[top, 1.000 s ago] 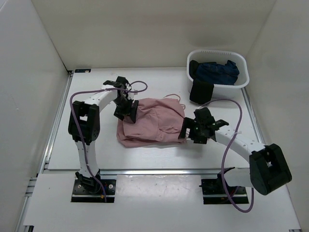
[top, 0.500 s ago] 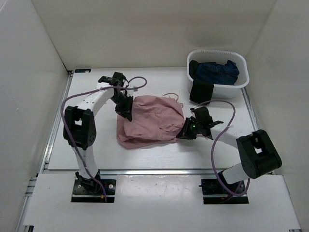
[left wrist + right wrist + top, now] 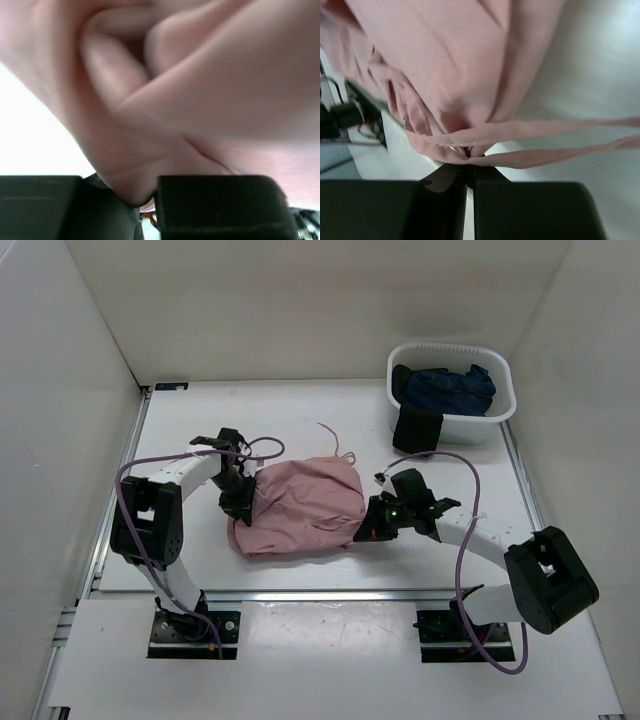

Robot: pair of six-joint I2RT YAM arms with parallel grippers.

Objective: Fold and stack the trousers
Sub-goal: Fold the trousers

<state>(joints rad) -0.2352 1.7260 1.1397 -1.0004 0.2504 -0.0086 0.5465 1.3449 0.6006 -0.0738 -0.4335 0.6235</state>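
Note:
The dusty-pink trousers (image 3: 300, 505) lie bunched in a rounded heap at the middle of the table, a thin cord (image 3: 333, 436) trailing off their far edge. My left gripper (image 3: 240, 502) is shut on the trousers' left edge; in the left wrist view pink fabric (image 3: 165, 100) fills the frame and a fold is pinched between the black fingers (image 3: 215, 205). My right gripper (image 3: 368, 530) is shut on the trousers' right edge; the right wrist view shows gathered cloth (image 3: 450, 80) and flat pink cords (image 3: 555, 129) running from the closed jaws.
A white basket (image 3: 500, 408) at the back right holds dark blue clothing (image 3: 447, 390), and a black piece (image 3: 416, 430) hangs over its front wall. White walls close in the table on three sides. Purple cables loop from both arms.
Both grippers closed on the trousers' side edges and pulled them toward the near edge. The cloth stayed a bunched heap and shifted to the left.

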